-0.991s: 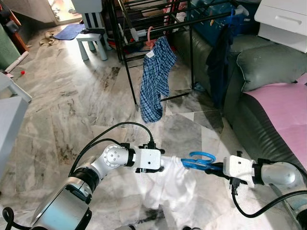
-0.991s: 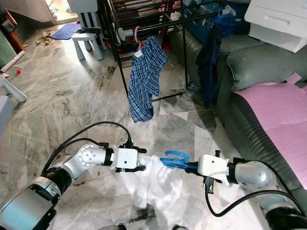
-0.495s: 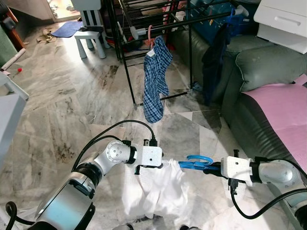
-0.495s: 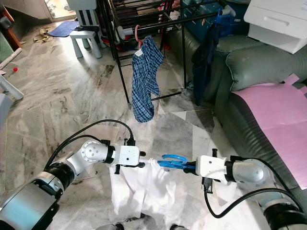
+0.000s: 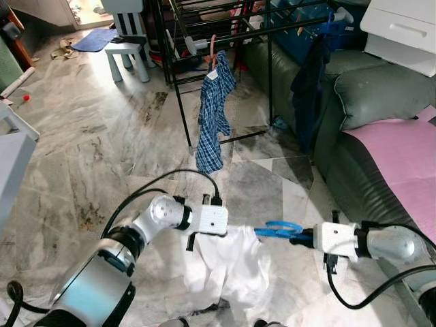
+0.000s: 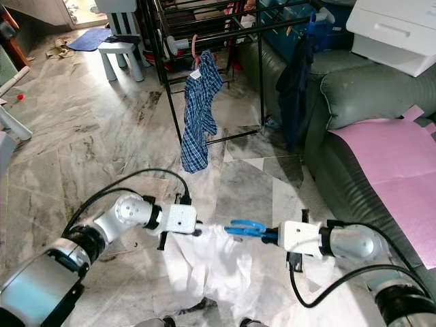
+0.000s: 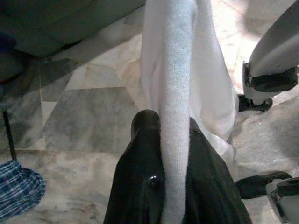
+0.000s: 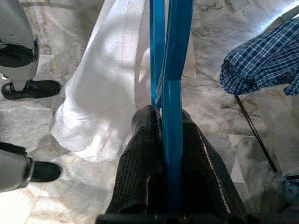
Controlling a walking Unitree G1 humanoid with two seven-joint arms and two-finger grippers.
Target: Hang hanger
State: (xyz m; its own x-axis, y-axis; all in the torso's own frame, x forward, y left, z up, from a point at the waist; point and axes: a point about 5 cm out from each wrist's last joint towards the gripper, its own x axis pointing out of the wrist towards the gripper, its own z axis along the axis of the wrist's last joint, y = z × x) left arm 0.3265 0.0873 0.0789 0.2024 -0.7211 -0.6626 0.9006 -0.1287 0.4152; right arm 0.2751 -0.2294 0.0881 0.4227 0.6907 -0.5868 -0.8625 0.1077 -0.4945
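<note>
Both silver arms reach forward and bend inward, so the two wrists face each other low in front of the body. The left gripper [image 5: 231, 230] is at the end of a bent elbow, its black fingers [image 7: 140, 140] pressed together on a fold of white cloth [image 7: 175, 116]. The right gripper [image 5: 303, 237] points toward the left one, its fingers [image 8: 140, 154] clamped on the stem of a blue hanger [image 8: 172, 70]. A black cable loops over each forearm.
</note>
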